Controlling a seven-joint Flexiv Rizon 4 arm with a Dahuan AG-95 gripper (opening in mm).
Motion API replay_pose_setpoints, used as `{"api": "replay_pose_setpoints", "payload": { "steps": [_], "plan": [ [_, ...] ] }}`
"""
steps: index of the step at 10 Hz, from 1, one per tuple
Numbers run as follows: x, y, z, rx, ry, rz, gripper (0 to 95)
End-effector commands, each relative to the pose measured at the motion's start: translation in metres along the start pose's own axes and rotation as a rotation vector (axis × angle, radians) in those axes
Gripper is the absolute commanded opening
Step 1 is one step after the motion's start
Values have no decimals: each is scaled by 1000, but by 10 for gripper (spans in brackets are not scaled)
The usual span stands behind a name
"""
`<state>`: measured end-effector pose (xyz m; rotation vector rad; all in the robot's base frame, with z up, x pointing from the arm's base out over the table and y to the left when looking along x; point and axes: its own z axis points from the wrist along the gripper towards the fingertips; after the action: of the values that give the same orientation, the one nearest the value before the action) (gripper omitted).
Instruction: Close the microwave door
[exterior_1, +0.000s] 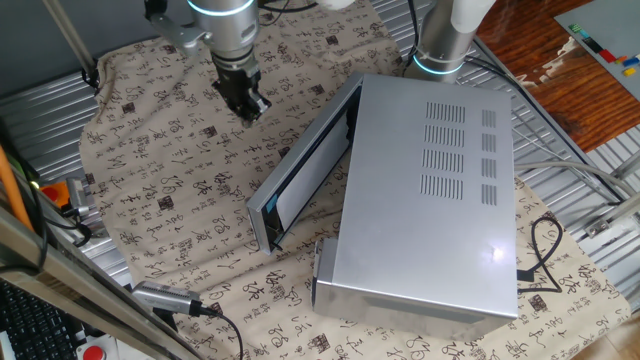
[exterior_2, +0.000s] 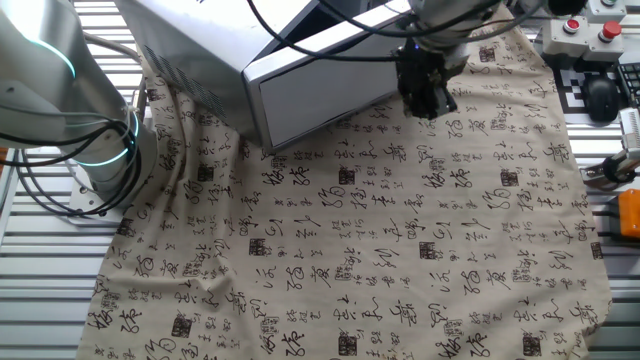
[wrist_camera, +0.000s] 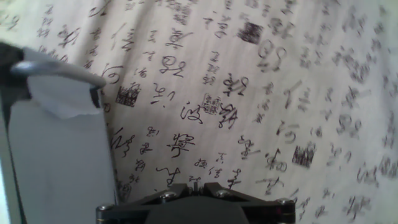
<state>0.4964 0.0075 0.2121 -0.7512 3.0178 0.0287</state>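
Note:
The microwave (exterior_1: 430, 200) is a large silver box lying on the patterned cloth, and it also shows in the other fixed view (exterior_2: 190, 40). The microwave door (exterior_1: 300, 175) stands ajar at a small angle, its free end toward the near side. Its outer face shows in the other fixed view (exterior_2: 320, 100) and at the left of the hand view (wrist_camera: 56, 162). My gripper (exterior_1: 250, 105) hangs above the cloth just outside the door's outer face, not touching it. It also shows in the other fixed view (exterior_2: 430, 100). Its fingertips (wrist_camera: 196, 185) are together and hold nothing.
A second arm's base (exterior_1: 440, 50) stands behind the microwave. A black cord (exterior_1: 545, 250) trails from the microwave's rear. An orange object (exterior_1: 60, 195) and a small camera (exterior_1: 165, 298) sit at the cloth's edge. A box with red buttons (exterior_2: 580, 25) is beside the cloth.

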Motion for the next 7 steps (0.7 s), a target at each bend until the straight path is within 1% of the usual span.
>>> {"api": "replay_pose_setpoints", "payload": {
  "steps": [1, 3, 4, 5, 7],
  "plan": [
    [-1, -1, 0, -10, 1, -127, 0],
    [-8, 6, 1, -22, -5, -120, 0],
    [-15, 14, -1, -29, -7, -111, 0],
    [-24, 26, -4, -22, 7, -80, 0],
    [-37, 47, -7, -28, 5, -31, 0]
  ]
}}
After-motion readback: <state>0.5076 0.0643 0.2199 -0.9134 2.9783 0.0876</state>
